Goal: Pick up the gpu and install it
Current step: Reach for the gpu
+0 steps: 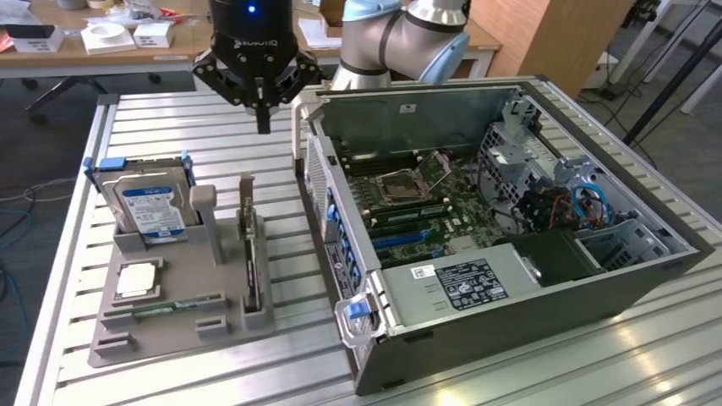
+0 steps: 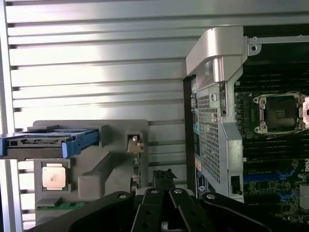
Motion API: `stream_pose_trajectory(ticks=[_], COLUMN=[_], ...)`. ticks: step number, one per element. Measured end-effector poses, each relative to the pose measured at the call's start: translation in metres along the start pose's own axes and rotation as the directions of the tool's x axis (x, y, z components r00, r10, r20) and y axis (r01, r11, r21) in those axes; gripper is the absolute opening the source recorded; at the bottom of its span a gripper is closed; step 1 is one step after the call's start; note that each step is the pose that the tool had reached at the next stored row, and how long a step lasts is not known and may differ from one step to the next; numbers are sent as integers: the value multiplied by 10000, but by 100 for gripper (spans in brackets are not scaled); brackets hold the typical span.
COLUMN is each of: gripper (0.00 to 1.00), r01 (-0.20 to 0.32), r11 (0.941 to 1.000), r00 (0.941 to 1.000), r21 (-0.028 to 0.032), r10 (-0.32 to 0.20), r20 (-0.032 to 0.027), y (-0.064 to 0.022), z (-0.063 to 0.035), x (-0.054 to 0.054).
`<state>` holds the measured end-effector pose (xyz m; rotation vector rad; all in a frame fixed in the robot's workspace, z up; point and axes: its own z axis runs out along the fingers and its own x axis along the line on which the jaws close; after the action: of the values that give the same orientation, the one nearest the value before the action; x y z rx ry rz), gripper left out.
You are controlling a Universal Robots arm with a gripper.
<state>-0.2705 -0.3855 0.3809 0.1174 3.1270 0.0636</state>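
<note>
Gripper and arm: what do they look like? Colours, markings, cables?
The arm has silver-grey rounded joints with light blue caps. The gripper is black, with white lettering on its body and a small blue light above that. Its fingers are black linkages with silvery pivot pins. No loose cables are visible on either.

The exterior view looks from high up, obliquely down across the slatted bench [image 1: 169,118], taking in the grey parts holder [image 1: 169,326] and the open computer case [image 1: 542,330] at middle distance. The wrist view faces straight down, closer, past its own fingers [image 2: 149,212]. Both share the holder, the hard drive [image 1: 152,207] and the CPU socket [image 1: 403,182].
</note>
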Motion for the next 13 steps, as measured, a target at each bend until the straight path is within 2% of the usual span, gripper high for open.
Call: stream_pose_trajectory(ticks=[9,13], gripper=[10,10], r01=[-5,-3], r11=[10000,10000], r00=[10000,9999], r21=[31,31], r10=[5,4], r20=[-100,-104], y=[-9,-9], z=[22,23], x=[164,168])
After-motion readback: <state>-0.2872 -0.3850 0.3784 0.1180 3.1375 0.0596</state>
